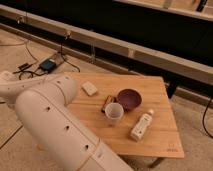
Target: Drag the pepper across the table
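Room: tan floor, with a long pale ledge and dark panels running behind the surface.
Surface: the table (165,137), a low light wooden plank top, seen at an angle from above.
Gripper: not visible; the arm runs off to the left edge, and I cannot tell whether the gripper is released or clenched, or on what.
Arm: the thick white arm (55,125) fills the lower left, rising from the bottom edge, bending over the surface's left corner and reaching out toward the left edge.
Block: a small pale block (89,88) lies flat on the surface just beside the arm's bend.
Pepper: the pepper (112,101), small and dark red, lies near the middle of the surface between the stick and the bowl, just above the cup; whether it touches them cannot be told.
Stick: a brown-orange stick (106,104) lies just left of the pepper.
Cup: a white cup (114,114) stands upright, mouth up.
Bowl: a round dark purple bowl (129,98) sits just right of the pepper.
Bottle: a white bottle (141,126) lies on its side, right of the cup.
Floor: a dark device (48,64) with cables lies beyond the surface's left end.
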`<state>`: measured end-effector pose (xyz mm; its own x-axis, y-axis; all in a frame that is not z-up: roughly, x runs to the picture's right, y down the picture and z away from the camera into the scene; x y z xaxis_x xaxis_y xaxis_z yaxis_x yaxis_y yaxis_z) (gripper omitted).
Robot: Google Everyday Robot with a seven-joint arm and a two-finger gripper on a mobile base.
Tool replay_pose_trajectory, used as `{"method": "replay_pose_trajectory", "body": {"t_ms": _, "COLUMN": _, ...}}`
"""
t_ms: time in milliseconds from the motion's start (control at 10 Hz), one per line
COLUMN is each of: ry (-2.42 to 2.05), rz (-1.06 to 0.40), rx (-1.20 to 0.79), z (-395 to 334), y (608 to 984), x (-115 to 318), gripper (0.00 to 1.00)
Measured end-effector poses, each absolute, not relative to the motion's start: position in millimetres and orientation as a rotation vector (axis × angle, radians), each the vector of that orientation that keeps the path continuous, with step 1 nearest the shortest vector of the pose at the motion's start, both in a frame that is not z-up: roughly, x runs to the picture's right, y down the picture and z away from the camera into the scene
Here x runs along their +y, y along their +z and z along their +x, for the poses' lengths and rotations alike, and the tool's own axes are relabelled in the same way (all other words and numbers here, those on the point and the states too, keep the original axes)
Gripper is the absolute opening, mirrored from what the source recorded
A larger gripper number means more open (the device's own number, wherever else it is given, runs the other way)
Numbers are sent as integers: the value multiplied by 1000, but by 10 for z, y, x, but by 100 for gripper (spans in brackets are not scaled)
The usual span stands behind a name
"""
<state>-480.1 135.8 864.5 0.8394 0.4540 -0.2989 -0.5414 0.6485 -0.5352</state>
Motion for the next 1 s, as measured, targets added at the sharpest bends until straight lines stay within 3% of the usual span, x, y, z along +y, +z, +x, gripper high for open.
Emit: {"method": "replay_pose_trajectory", "body": {"t_ms": 1000, "ry": 567, "rz": -654, "rx": 143, "z": -4803, "y": 8644, "x": 1362, "gripper": 66}}
